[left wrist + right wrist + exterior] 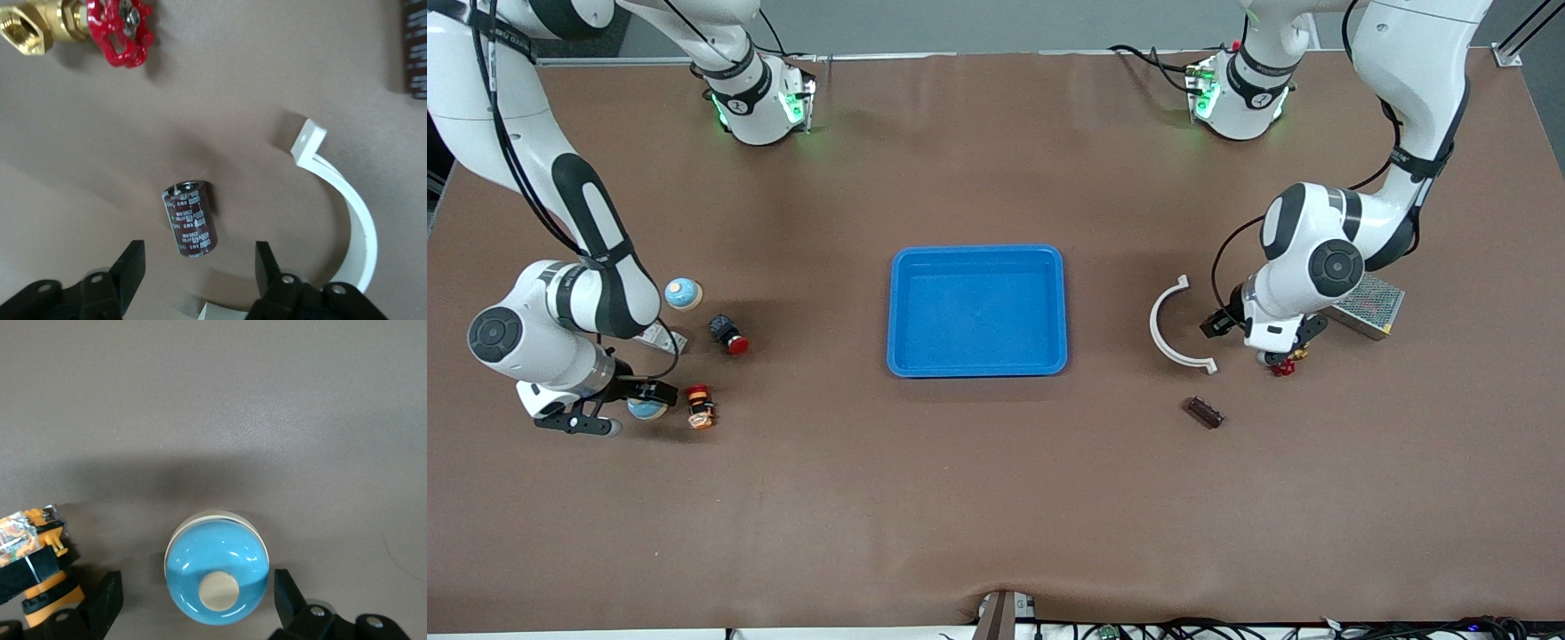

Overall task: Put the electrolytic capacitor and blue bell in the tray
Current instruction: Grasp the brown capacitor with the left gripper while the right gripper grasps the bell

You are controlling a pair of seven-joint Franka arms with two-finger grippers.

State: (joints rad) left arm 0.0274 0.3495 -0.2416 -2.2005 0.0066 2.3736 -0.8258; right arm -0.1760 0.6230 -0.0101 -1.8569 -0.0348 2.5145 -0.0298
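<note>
The bright blue tray (978, 364) lies at the table's middle. A blue domed bell (217, 572) with a cream button stands on the table between the open fingers of my right gripper (197, 597). It also shows in the front view (647, 409) at the right arm's end, beside that gripper (624, 409). A dark brown electrolytic capacitor (190, 219) lies on the table just ahead of my open left gripper (199, 267). In the front view the left gripper (1272, 353) hides the capacitor.
A second blue bell (683, 292), a black-and-red push button (729, 333) and an orange button (700, 406) lie near the right gripper. A white curved bracket (1172, 329), a red-handled brass valve (1283, 365), a dark block (1205, 412) and a metal box (1368, 305) lie near the left gripper.
</note>
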